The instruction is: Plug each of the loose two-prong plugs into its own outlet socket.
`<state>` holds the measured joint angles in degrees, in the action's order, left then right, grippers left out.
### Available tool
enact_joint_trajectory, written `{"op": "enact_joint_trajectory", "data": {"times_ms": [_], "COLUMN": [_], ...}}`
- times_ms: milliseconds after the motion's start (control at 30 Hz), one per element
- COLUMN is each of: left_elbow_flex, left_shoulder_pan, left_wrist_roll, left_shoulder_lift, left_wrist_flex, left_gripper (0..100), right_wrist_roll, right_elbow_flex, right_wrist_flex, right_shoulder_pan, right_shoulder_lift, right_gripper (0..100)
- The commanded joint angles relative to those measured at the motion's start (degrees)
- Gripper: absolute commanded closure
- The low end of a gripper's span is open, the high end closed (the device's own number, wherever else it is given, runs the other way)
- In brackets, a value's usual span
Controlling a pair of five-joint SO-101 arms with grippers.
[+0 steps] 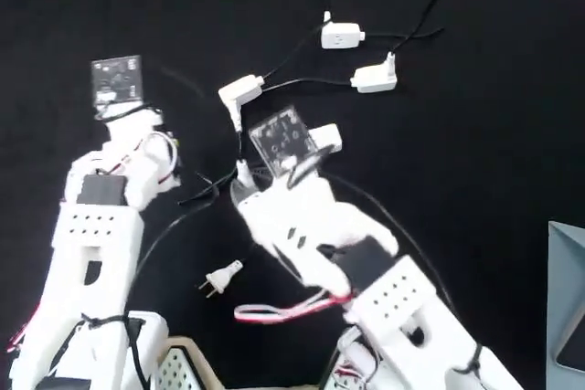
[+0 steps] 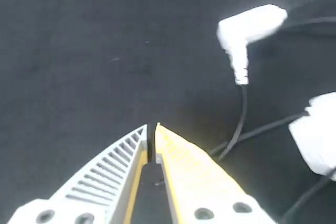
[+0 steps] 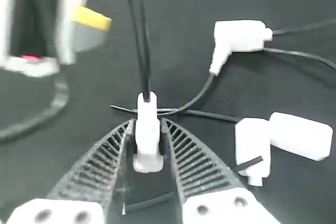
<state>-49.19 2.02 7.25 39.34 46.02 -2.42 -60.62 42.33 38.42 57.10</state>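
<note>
Now your right gripper (image 3: 146, 124) clamps a white plug (image 3: 146, 150) near the table's (image 1: 494, 89) middle; your left gripper (image 2: 153, 128) sits pressed closed toward the left edge.

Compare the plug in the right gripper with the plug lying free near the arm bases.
The held plug is clamped in the right gripper; the free plug lies untouched on the table. A black cord runs from the held plug; I cannot make one out at the free plug. The free plug's two prongs show; the held plug's are hidden. Both are small and white.
</note>
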Motion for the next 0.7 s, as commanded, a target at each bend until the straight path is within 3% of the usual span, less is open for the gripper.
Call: {"op": "enact_joint_trajectory", "data": {"times_ms": [0,133,300,667], "left_elbow_flex": [0.8,0.5,-1.9,-12.9], "left_shoulder_pan": [-5.8,-10.9,-15.8,-19.1], "left_wrist_roll": [-0.4,-7.8,-11.0,-15.3], "left_shoulder_lift": [1.8,1.8,3.4,25.8], "left_wrist_flex": [-1.5,-1.1,-1.1,-1.5], "left_gripper": [96,96,96,96], "right_wrist_roll": [-0.6,-0.5,-0.5,-0.4], "right_elbow_flex": [-2.3,-4.1,-5.8,-7.7], "right_wrist_flex": [-0.2,-0.1,-0.1,0.0], "right_shoulder_pan": [3.2,3.8,3.9,4.4], "right_shoulder_lift": [5.3,6.3,6.3,6.6], "right_gripper": [98.7,98.7,98.7,98.6]}}
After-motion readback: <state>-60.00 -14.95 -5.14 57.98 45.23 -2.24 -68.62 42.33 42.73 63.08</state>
